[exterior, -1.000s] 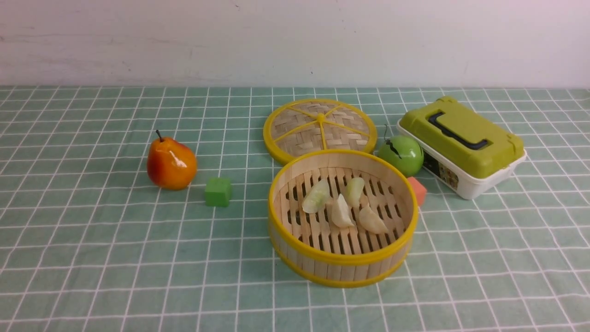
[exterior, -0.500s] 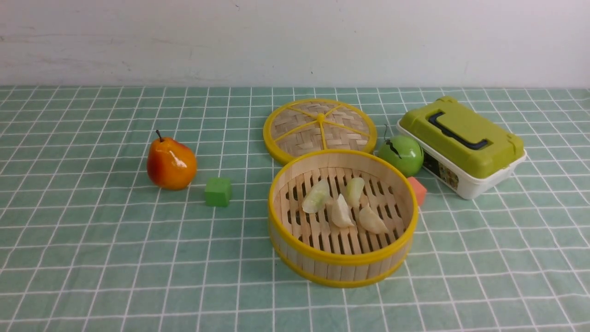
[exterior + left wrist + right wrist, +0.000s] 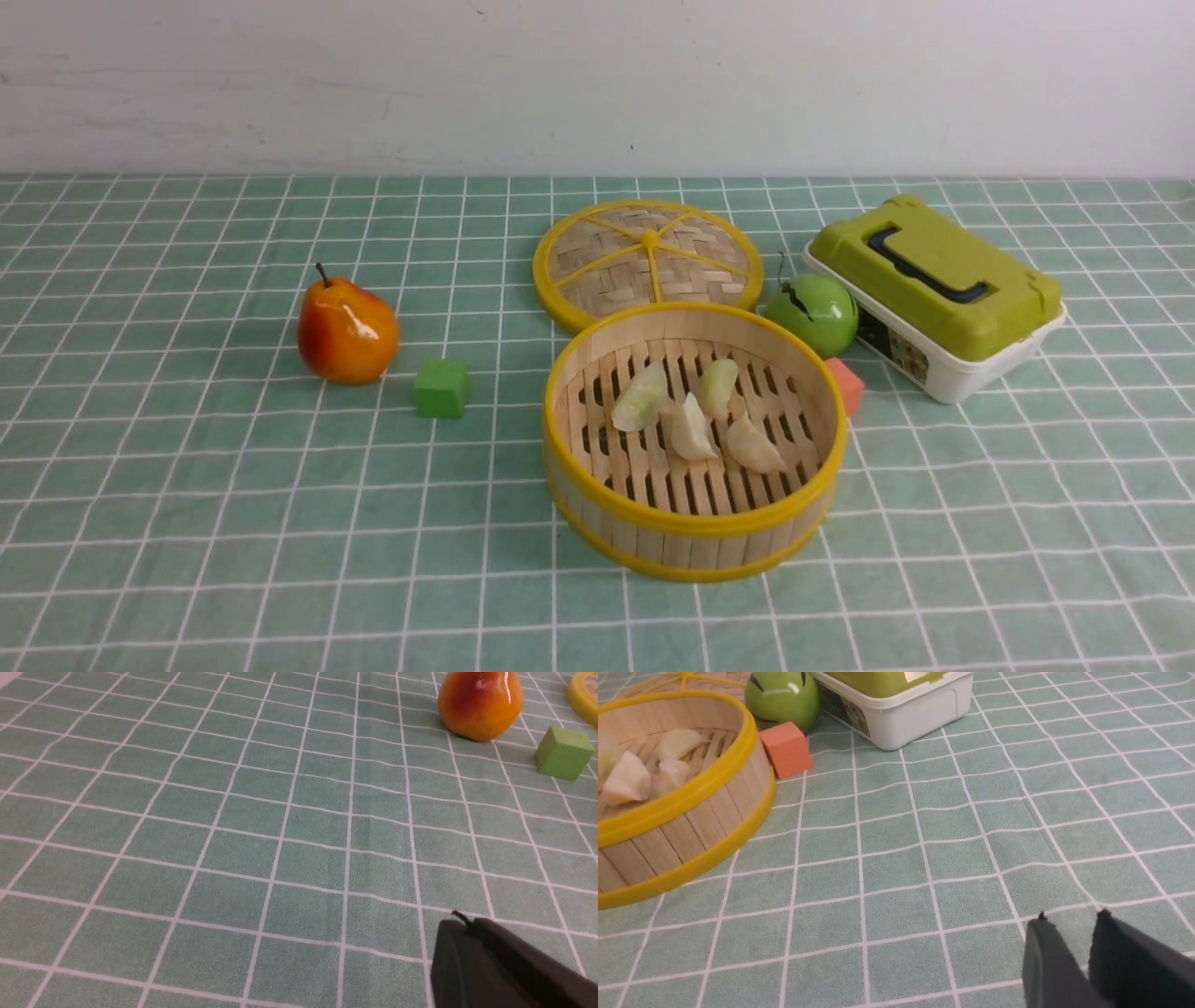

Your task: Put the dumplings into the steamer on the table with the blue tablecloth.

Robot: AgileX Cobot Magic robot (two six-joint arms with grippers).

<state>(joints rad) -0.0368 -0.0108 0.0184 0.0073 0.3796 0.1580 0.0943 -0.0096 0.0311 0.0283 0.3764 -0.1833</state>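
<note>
Plainly, can count four small dumplings (image 3: 692,430), all inside the round bamboo steamer (image 3: 695,525), lying on its slatted floor in a loose cluster. Can see crescent shapes in each — two pale and greenish, somewhat translucent, nearer the back and left of the group; two creamier and more opaque, nearer the front and right. Can make out a thin, pointed edge on both cream ones, and some overlap in the front view between the middle cream one and the greenish one behind, though cannot tell from there about actual touching. As for placing them against the hands, find them well apart from the right gripper (image 3: 1073,913), down in the steamer and past its yellow rim, with bare blue tablecloth (image 3: 896,868) between steamer and fingertips. Can see that gripper partly open — a modest gap between the tips, holding nothing. Can see the left gripper (image 3: 464,918) shut, tips together over the cloth, also holding nothing, well away from the dumplings, on the side of the green cube (image 3: 564,753) and the orange pear (image 3: 481,704).
</note>
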